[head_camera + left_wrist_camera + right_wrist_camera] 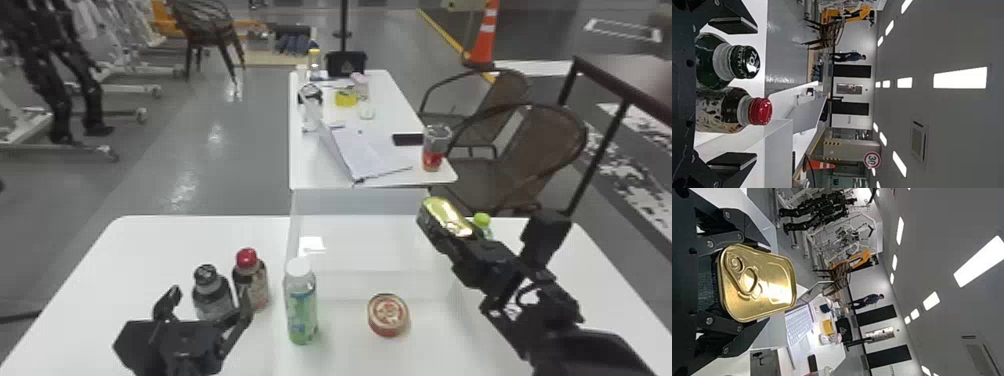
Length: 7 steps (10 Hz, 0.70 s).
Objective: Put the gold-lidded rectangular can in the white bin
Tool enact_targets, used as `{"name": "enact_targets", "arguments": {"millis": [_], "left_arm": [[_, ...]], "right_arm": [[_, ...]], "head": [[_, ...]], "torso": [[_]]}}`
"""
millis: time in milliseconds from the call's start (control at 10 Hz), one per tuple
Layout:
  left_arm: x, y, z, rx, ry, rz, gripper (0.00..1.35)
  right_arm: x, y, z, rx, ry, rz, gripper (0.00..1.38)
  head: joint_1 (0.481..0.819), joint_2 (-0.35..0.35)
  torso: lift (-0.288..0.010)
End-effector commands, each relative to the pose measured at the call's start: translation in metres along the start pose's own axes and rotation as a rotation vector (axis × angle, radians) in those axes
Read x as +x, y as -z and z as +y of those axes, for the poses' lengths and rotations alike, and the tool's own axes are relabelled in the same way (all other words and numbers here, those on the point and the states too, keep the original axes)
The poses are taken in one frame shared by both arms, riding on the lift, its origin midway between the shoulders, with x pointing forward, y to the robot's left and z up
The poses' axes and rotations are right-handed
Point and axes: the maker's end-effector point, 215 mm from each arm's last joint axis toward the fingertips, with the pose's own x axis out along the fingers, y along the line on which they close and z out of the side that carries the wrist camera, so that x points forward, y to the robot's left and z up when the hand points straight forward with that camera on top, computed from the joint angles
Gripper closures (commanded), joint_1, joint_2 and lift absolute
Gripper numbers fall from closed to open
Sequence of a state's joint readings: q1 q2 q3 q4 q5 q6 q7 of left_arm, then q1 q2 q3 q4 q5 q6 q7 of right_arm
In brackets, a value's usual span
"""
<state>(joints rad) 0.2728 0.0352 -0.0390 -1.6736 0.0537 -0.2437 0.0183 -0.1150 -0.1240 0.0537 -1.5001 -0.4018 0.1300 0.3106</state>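
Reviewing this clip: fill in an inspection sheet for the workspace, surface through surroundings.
Surface: white table, bottles standing on it.
Job's things: gold-lidded can gripped near the far right of the white bin, not released.
Clutter: dark-capped bottle, red-capped bottle, green-capped bottle; white-capped bottle and round tin, cannot tell whether inside the bin.
Grippers: right claw closed on the can; left claw open, empty.
Cables: dark loop on the right arm, probably wiring.
Surroundings: open laptop on a second table, striped cone, chairs.

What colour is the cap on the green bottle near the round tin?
The bottle's cap is white, seen best in the head view.
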Motion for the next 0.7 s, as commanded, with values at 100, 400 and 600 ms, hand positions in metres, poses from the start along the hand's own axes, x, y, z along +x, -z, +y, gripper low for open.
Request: {"name": "enact_targets", "arguments": {"millis": [100,400,600], "left_arm": [[0.001,0.001,-0.001,0.001,0.004,0.003,0.16],[0.003,0.0,-0.003,-0.002,0.009,0.004,0.16],[0.004,0.0,-0.005,-0.002,0.011,0.002,0.16]], "right_arm": [[0.014,0.021,-0.005,0.027,-0.016,0.05,0.89],[0.025,0.041,0.0,0.057,-0.043,0.068,0.89],[0.032,0.044,-0.009,0.048,-0.033,0.072,0.89]], "head": [[0.549,0.0],[0.549,0.0],[0.549,0.0]], "torso": [[-0.1],[-0.1],[-0.1]]}}
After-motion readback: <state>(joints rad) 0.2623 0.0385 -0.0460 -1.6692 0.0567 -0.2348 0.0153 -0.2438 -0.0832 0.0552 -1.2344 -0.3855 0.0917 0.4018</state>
